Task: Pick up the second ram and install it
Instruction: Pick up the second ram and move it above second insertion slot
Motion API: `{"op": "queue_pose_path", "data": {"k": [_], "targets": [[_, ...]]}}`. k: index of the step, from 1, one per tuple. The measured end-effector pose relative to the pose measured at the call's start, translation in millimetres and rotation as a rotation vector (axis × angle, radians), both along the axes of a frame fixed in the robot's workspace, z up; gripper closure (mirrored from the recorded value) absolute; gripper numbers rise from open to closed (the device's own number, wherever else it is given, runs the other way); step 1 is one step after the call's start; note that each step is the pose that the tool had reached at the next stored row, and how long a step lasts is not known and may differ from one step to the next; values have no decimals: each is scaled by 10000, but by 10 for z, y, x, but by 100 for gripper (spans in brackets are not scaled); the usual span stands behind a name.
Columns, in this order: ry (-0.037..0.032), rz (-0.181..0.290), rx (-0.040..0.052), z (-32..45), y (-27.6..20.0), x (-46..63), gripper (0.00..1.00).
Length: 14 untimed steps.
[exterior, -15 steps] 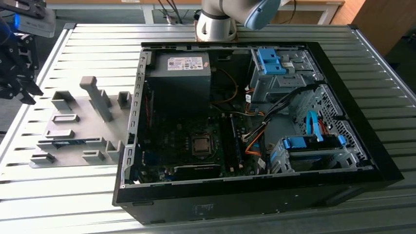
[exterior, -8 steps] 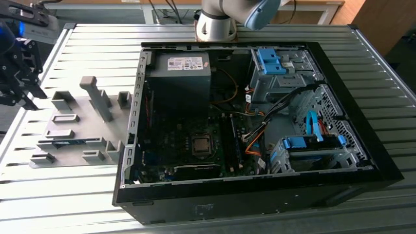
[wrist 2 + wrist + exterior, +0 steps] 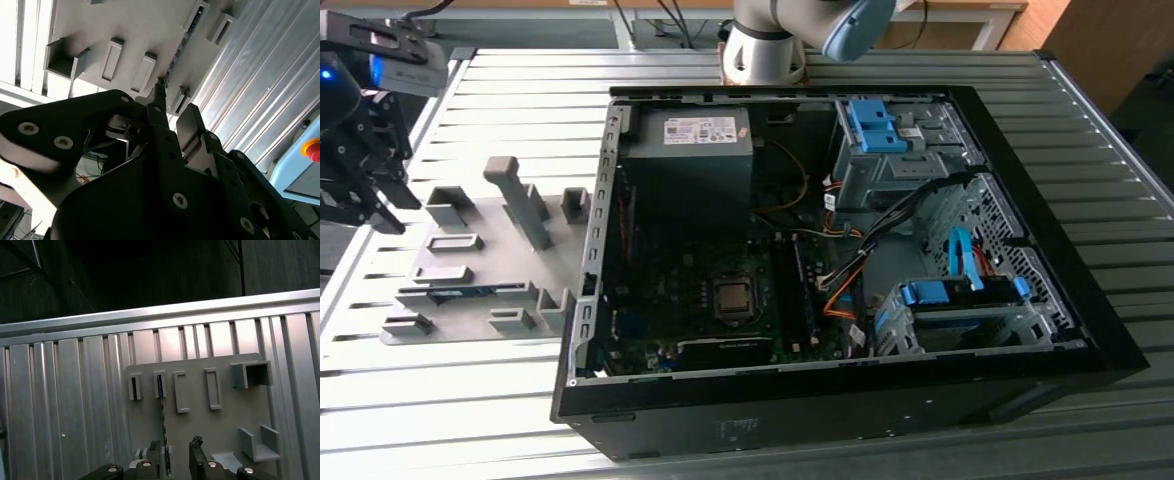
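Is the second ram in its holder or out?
In. The second ram lies on edge in the slots of the grey holder, the end effector open above it.

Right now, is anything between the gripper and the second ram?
Nothing visible. In the first wrist view the open gripper lines up over the second ram, which stands on edge in the grey holder plate, with only open air between them.

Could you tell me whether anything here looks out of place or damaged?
Nothing stands out. The second ram sits in its slot on the grey holder plate, the open end effector is lined up over it, and the computer case looks undamaged.
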<state>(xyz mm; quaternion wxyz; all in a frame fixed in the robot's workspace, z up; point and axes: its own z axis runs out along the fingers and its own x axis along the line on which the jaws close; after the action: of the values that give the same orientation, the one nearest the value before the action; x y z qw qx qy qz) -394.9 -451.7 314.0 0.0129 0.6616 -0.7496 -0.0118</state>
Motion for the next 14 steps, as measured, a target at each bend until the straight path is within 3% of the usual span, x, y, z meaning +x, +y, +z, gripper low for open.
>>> {"op": "queue_pose_path", "data": {"k": [14], "targets": [[-30, 342, -4, -75, -14, 0, 64]]}}
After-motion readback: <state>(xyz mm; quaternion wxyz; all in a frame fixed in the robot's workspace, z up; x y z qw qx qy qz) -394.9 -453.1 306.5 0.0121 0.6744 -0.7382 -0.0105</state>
